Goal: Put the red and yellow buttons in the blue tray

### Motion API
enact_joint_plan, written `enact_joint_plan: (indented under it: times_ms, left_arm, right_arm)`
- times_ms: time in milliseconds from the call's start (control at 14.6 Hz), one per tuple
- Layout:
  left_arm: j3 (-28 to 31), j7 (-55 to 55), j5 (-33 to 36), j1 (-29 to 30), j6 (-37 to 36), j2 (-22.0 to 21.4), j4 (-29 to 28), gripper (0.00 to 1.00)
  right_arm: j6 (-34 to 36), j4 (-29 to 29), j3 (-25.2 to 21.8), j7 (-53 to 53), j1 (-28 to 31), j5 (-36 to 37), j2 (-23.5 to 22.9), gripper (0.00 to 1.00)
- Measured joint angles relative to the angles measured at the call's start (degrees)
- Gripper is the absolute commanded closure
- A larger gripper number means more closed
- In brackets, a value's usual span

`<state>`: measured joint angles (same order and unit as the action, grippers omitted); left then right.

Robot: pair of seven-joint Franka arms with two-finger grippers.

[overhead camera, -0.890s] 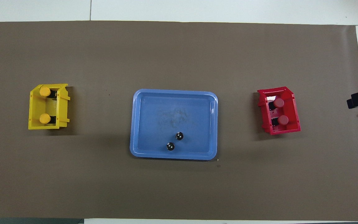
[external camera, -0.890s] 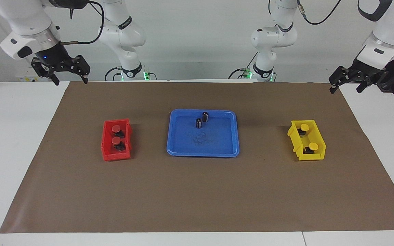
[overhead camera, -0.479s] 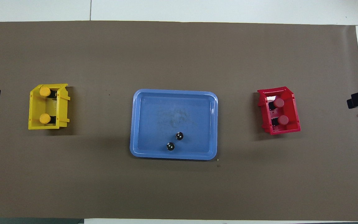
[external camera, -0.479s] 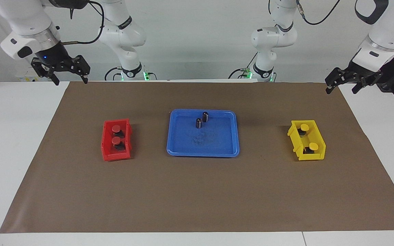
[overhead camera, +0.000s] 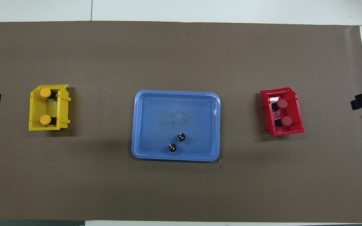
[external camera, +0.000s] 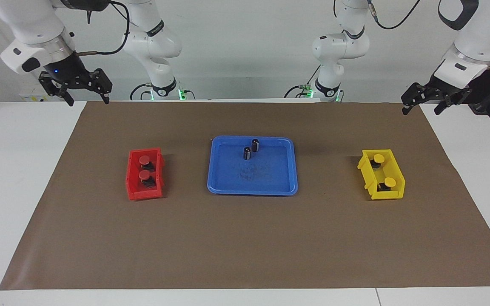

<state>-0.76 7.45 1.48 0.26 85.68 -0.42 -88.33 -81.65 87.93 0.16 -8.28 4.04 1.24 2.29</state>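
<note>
- In the facing view the right tool, jaws apart and empty, hangs over the counter's edge at the right arm's end. The red buttons sit in the red bin at about four o'clock from it.
- The blue tray lies mid-counter, holding only two dark cylinders.
- The yellow buttons are in the yellow bin, their pair running twelve to six — about seven o'clock from the left tool, also apart and empty. Each arm looks nearest its own bin.

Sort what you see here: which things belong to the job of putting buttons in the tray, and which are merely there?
Job:
red buttons
yellow buttons
blue tray

Merely there:
red bin
yellow bin
two dark cylinders in the tray
brown mat
</note>
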Motion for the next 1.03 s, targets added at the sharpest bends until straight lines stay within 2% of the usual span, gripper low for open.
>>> enact_joint_plan:
  times_ms: [274,548,753,1027]
  left_arm:
    - [-0.23,3.56,-0.03,-0.09,3.65,0.53,-2.08,0.0]
    - [-0.78,3.87,-0.71,-0.92,5.76,4.26,-1.86,0.0]
    - [-0.88,3.8,-0.76,-2.87,6.43,5.18,-1.83,0.0]
    - [-0.76,3.8,-0.76,-2.94,6.21,5.15,-1.85,0.0]
  right_arm:
    - [-0.02,0.44,0.02,0.0,-0.03,0.0,0.11,0.0]
    - [-1.56,0.61,0.07,2.36,-1.22,-0.01,-0.38,0.0]
    - [-8.5,2.33,0.19,4.8,-3.63,-0.13,-3.24,0.0]
    - [-21.05,6.43,0.32,6.74,-5.28,-0.26,-10.19,0.0]
